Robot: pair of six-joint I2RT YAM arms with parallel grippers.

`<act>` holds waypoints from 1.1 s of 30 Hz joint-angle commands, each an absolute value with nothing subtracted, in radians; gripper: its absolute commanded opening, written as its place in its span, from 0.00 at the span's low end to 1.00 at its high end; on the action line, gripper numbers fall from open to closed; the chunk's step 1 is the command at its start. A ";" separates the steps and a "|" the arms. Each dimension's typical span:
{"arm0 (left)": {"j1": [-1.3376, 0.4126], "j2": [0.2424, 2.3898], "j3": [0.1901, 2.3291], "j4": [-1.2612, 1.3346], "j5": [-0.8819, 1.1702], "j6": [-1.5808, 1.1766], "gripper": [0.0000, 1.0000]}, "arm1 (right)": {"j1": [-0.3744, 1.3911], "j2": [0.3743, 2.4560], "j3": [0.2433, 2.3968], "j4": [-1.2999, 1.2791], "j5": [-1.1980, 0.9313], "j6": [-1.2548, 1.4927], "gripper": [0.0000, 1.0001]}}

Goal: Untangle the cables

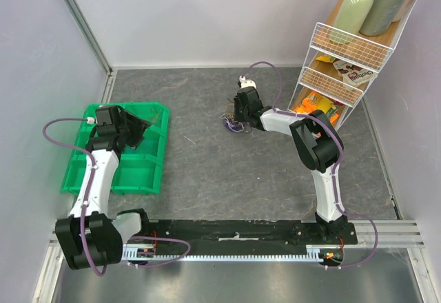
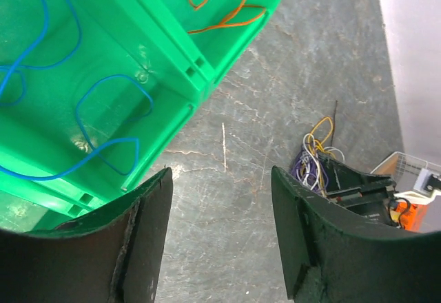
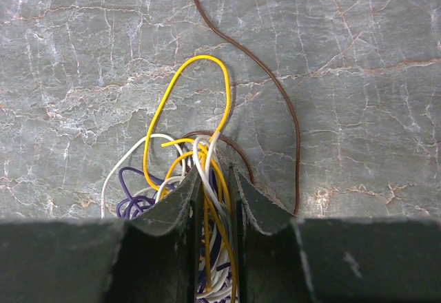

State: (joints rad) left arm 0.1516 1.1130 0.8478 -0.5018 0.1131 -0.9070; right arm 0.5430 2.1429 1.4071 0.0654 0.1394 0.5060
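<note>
The cables (image 3: 204, 153) are pinched by the narrowed right gripper (image 3: 215, 175), their long axis toward 12 o'clock; the left gripper (image 2: 222, 175) is spread wide.

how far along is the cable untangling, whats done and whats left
Done: a blue wire and an orange wire lie in separate compartments of the green bin. In hand: the left gripper is open and empty over the bin; the right gripper is shut on the tangle on the table. Left: its yellow, white and purple strands, plus a brown wire beside it.
</note>
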 commanded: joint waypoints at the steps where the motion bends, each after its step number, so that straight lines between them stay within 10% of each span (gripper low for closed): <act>1: 0.158 1.078 0.888 -0.534 0.137 -0.871 0.65 | 0.545 2.160 1.425 0.052 0.117 0.518 0.28; 17: 0.224 1.159 0.845 -0.517 -0.071 -0.930 0.38 | 0.545 2.157 1.420 0.051 0.106 0.517 0.28; 33: 0.256 1.209 0.902 -0.445 -0.010 -0.786 0.45 | 0.546 2.164 1.437 0.048 0.098 0.515 0.28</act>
